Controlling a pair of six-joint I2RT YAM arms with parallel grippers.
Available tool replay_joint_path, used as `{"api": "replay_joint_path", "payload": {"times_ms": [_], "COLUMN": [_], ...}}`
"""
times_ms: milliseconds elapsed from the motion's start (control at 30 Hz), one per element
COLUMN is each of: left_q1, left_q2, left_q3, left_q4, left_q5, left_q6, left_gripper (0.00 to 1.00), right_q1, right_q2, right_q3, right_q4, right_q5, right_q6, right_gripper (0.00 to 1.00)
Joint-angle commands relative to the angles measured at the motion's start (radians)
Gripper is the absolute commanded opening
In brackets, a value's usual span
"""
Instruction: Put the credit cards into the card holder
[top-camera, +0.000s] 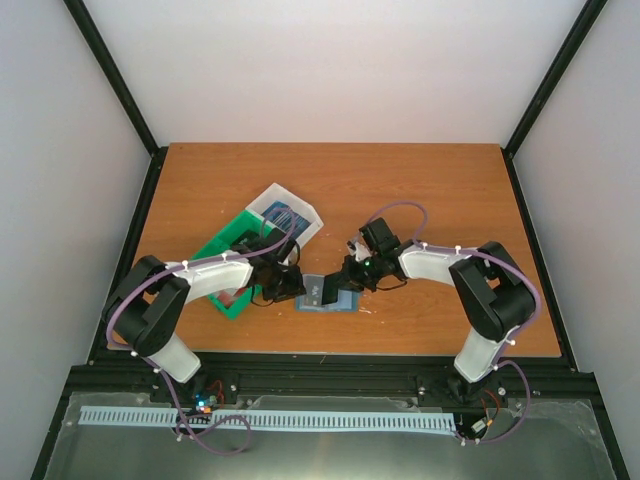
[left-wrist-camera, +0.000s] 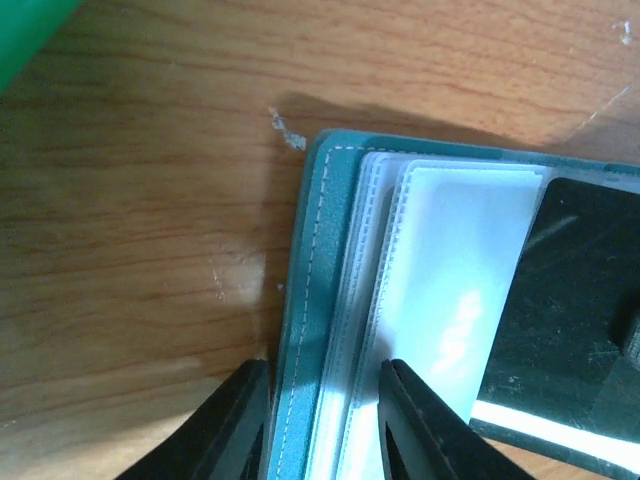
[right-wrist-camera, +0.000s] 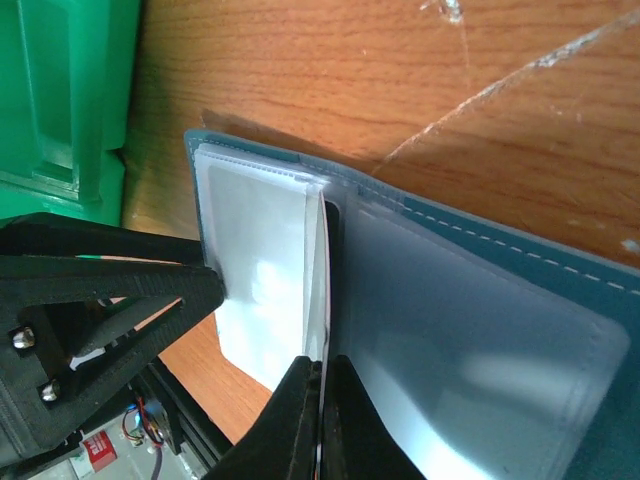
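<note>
The teal card holder (top-camera: 322, 295) lies open on the table between the two arms, its clear sleeves showing. My left gripper (left-wrist-camera: 322, 368) is partly open over the holder's left edge, one finger on each side. My right gripper (right-wrist-camera: 322, 365) is shut on a dark credit card (left-wrist-camera: 580, 300). In the right wrist view the card (right-wrist-camera: 324, 260) shows edge-on, standing at the holder's fold (right-wrist-camera: 560, 290) between the left sleeves and the right page. A blue striped thing lies in the white bin behind.
A green bin (top-camera: 228, 250) sits just left of the holder, close under the left arm, and shows in the left wrist view (left-wrist-camera: 25, 25) and right wrist view (right-wrist-camera: 60, 100). A white bin (top-camera: 305, 222) stands behind it. The table's near edge and black rail run close by.
</note>
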Motion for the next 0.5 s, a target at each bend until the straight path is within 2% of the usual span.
{"api": "replay_joint_path", "payload": {"times_ms": [0, 133, 467], "left_q1": [-0.011, -0.017, -0.031], "left_q2": [0.012, 0.026, 0.047], "left_q3": [-0.009, -0.009, 0.004], "left_q4": [-0.021, -0.022, -0.024], "left_q5": [-0.036, -0.039, -0.035], "left_q6": [-0.024, -0.024, -0.012], "left_gripper": [0.29, 0.23, 0.23], "right_q1": [-0.006, -0.007, -0.004], "right_q2": [0.033, 0.043, 0.108], "right_q3": [-0.020, -0.031, -0.032], "right_q4": [0.012, 0.017, 0.074], "right_q5": [0.003, 0.008, -0.065], "right_q6": [0.006, 0.001, -0.030], "right_gripper": [0.03, 0.03, 0.03]}}
